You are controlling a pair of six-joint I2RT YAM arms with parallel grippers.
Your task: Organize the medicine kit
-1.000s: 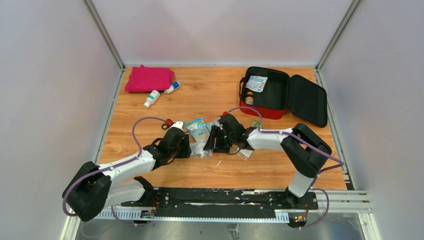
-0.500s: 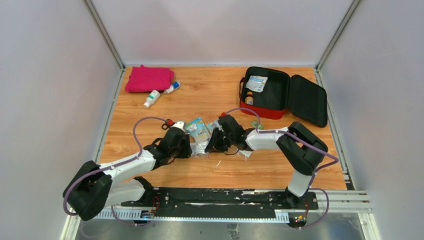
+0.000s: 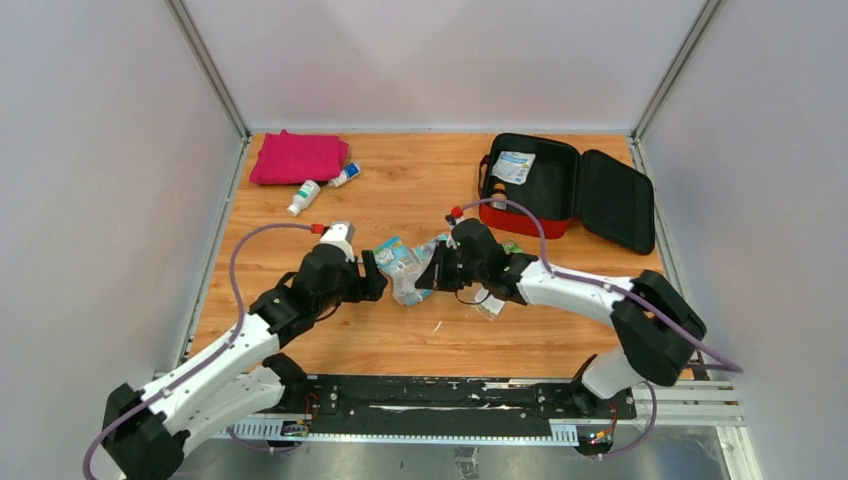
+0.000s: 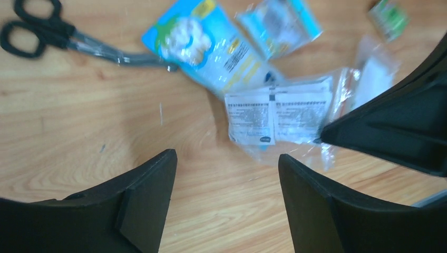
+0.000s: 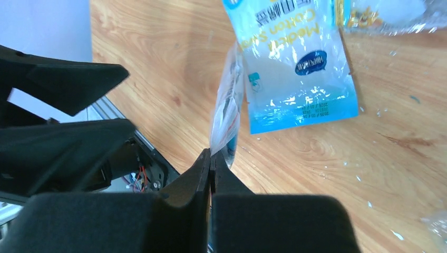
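Observation:
The medicine kit (image 3: pixel 522 222), a red case with black lining, lies open at the back right with its lid (image 3: pixel 617 200) flat to the right. A white packet (image 3: pixel 513 166) and a brown bottle (image 3: pixel 497 200) sit inside it. Mid-table, my right gripper (image 5: pixel 211 158) is shut on the edge of a clear packet with white labels (image 5: pixel 227 116), lifting that edge off the wood. A blue cotton packet (image 5: pixel 295 63) lies just beyond it. My left gripper (image 4: pixel 226 163) hovers open over bare wood, facing the clear packet (image 4: pixel 279 116), nothing between its fingers.
Black-handled scissors (image 4: pixel 58 37) lie left of the blue packet (image 4: pixel 205 45). A folded pink cloth (image 3: pixel 298 157) and two small white bottles (image 3: pixel 304 196) (image 3: pixel 344 175) sit at the back left. A small green item (image 3: pixel 512 247) and a clear wrapper (image 3: pixel 488 305) lie by the right arm.
My right gripper has shut on the clear packet's edge. My left gripper has opened, let go of the packets and drawn back and up.

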